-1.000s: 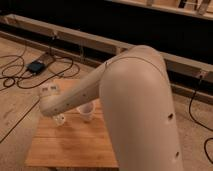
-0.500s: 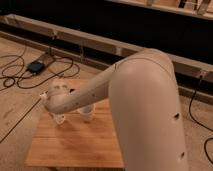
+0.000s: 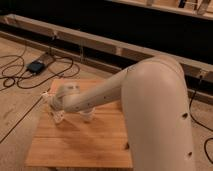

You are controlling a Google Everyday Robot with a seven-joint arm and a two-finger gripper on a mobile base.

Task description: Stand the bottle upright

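My gripper (image 3: 57,116) hangs low over the left part of the wooden table (image 3: 80,145), at the end of the cream forearm that reaches in from the right. It is shut. Pale shapes show under the wrist, and I cannot tell whether they are the fingers or something held. The bottle is hidden; I cannot make it out anywhere on the table. A white cup (image 3: 89,117) stands just right of the gripper, half covered by the forearm.
The bulky upper arm (image 3: 160,115) fills the right side and hides the table's right part. Black cables and a small dark box (image 3: 36,66) lie on the floor at the left. A long wooden rail (image 3: 100,42) runs behind the table.
The upper arm has swung to the right and the forearm now lies lower across the table. The wrist has shifted slightly right, staying over the table's left part.
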